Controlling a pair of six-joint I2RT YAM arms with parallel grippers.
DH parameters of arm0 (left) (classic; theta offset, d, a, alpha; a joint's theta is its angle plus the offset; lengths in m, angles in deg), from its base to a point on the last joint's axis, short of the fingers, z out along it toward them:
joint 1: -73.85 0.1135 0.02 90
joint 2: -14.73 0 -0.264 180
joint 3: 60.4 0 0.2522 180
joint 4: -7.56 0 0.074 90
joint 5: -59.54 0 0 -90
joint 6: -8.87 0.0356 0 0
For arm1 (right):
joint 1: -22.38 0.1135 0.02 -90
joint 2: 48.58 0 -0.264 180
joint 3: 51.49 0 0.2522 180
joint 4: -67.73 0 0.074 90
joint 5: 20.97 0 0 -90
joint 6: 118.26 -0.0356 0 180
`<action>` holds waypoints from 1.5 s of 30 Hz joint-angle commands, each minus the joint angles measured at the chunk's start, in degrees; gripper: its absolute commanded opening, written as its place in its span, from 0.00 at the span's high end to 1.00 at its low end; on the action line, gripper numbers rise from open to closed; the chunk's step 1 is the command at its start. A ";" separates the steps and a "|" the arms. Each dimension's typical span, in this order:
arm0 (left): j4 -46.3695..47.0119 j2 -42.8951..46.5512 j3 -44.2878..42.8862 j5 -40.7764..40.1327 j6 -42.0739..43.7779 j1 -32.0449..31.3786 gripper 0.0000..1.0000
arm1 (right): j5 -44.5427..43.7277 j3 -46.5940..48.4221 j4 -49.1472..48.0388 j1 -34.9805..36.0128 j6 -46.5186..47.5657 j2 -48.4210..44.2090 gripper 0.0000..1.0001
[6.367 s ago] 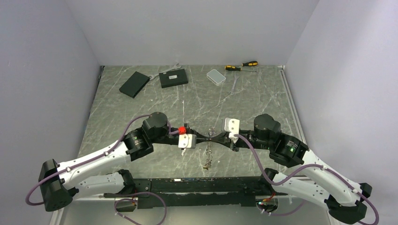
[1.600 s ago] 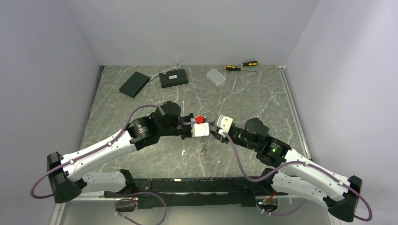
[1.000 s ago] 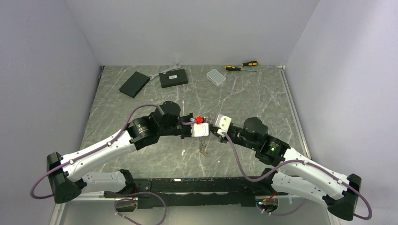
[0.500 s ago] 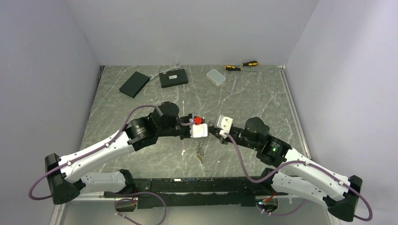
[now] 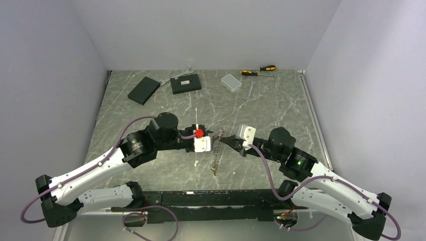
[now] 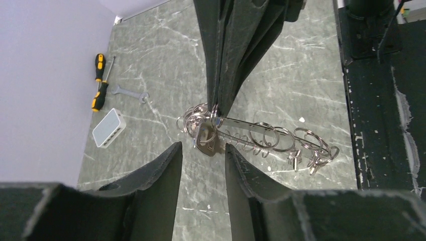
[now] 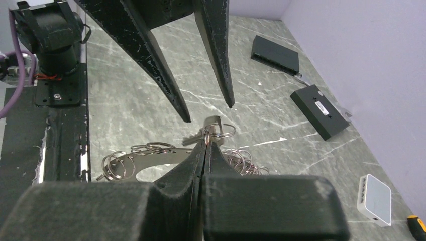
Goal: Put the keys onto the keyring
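Note:
The keyring (image 5: 216, 156) is a thin grey metal loop strung with several small split rings; it hangs limp above the table. My right gripper (image 5: 222, 138) is shut on its top end, also seen in the right wrist view (image 7: 205, 143). A plain silvery key (image 6: 206, 143) hangs on the ring just under those fingertips. My left gripper (image 5: 212, 136) is open and empty just left of the ring; in the left wrist view (image 6: 203, 153) the key sits a little beyond its spread jaws. The keyring (image 6: 266, 136) trails to the right there. No blue or yellow-tagged key shows.
At the far edge lie two black boxes (image 5: 143, 90) (image 5: 185, 84), a small white device (image 5: 231, 81), two yellow-handled screwdrivers (image 5: 258, 71) and a wrench (image 5: 249, 92). A black rail (image 5: 211, 198) runs along the near edge.
My left arm has drawn back to the left, away from the ring, and my right gripper has shifted right. The keyring now hangs from the right gripper alone.

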 commanded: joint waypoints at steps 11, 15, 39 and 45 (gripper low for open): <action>6.08 1.24 2.03 10.03 0.70 -0.08 0.52 | 2.05 3.87 -3.73 0.12 -1.97 -2.39 1.00; 6.64 0.66 2.58 8.55 2.20 -0.07 0.55 | 2.32 4.09 -3.89 0.12 -2.34 -2.48 1.00; 19.78 3.35 9.82 4.47 5.93 -0.16 0.67 | 3.53 5.00 -3.86 0.12 -2.63 -1.25 1.00; 23.13 3.01 10.88 3.00 5.66 -0.16 0.89 | 3.71 5.27 -3.55 0.12 -2.70 -1.25 1.00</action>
